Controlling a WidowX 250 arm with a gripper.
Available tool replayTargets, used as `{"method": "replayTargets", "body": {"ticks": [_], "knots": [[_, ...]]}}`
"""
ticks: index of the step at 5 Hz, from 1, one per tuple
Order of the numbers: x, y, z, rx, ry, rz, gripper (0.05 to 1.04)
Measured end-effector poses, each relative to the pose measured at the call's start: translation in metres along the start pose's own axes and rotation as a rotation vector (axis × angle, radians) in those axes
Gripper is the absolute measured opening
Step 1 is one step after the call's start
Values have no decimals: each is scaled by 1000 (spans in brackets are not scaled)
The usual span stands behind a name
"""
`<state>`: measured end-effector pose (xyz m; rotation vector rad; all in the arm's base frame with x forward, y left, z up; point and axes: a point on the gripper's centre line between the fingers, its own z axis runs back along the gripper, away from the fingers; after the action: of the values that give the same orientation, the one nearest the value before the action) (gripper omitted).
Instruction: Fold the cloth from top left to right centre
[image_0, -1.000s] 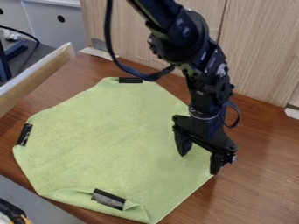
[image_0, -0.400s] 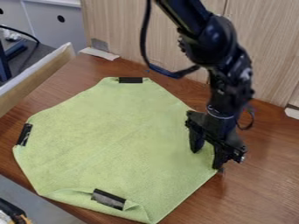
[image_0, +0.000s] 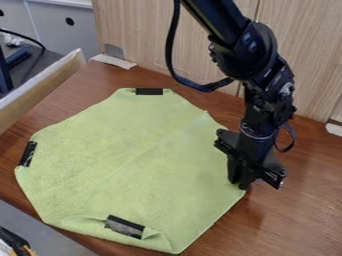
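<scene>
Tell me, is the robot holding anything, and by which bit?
The green cloth, it seems: the gripper looks closed on its right-hand edge.

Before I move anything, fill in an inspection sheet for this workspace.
Surface: brown wooden tabletop.
Job's things: green cloth, mostly flat, its near edge curled over; dark strips at its top, left and near edges.
Clutter: dark-and-yellow item, near left, identity unclear.
Gripper: fingers close together at the cloth's right edge, apparently pinching it.
Cables: black cable looping beside the arm.
Surroundings: pale wood-grain panels behind; wooden board at left.
</scene>
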<state>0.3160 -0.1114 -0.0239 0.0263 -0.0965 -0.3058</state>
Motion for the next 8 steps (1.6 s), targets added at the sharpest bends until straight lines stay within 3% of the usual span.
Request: {"method": "replayTargets", "body": {"ticks": [1,3,4,6,8], "knots": [[-1,-1,0,-5,1,6,66],[-5,-1,1,-29,20,7,54],[-6,4,13,-41,2,18,54],[-26,33,46,-50,-33,104,54],[-63,84,65,-63,-71,221,54]]}}
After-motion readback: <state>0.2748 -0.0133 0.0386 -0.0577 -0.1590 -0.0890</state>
